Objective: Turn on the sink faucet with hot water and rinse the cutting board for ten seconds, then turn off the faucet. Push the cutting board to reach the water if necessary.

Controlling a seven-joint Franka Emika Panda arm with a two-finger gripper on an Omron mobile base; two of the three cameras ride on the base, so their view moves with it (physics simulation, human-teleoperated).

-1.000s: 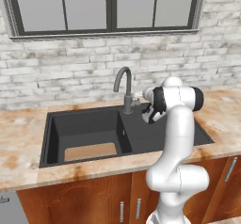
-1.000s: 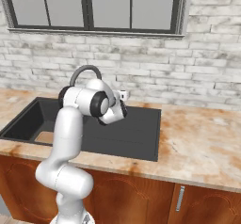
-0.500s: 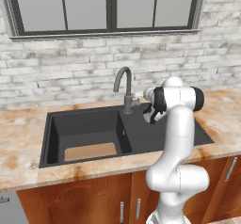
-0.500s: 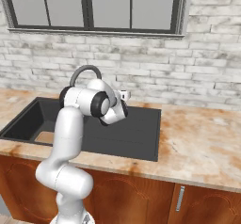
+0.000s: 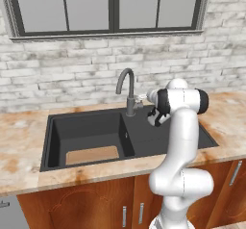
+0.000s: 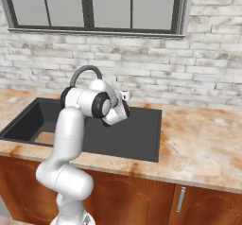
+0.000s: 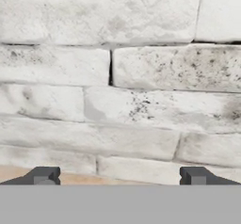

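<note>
From my left base feed, nearest me is the wooden cabinet front (image 5: 101,199) under the mottled stone desk (image 5: 19,141). The arm rises at 5 o'clock and bends over the desk edge.

Next out is the matte black sink (image 5: 86,163). The cutting board (image 5: 92,154) lies flat on the basin floor, toward the near wall, at about 8 o'clock from the sink faucet (image 5: 128,91). It sits apart from the faucet base, with dark basin floor between them. I see no stream at the spout.

The flat draining side of the sink lies to the right of the basin, and the arm's wrist hangs over it. The end effector (image 5: 142,97) points toward the wall, just beside the faucet at its 3 o'clock, close to the small side lever. From the base feeds I cannot tell whether it touches the lever.

On the hand feed, the two dark fingertips (image 7: 43,175) stand wide apart with nothing between them, so I read the end effector as spread.

Beyond it, a strip of desk, then the whitewashed brick wall (image 7: 122,77). Farthest, at 12 o'clock, the dark-framed window (image 5: 110,6).
</note>
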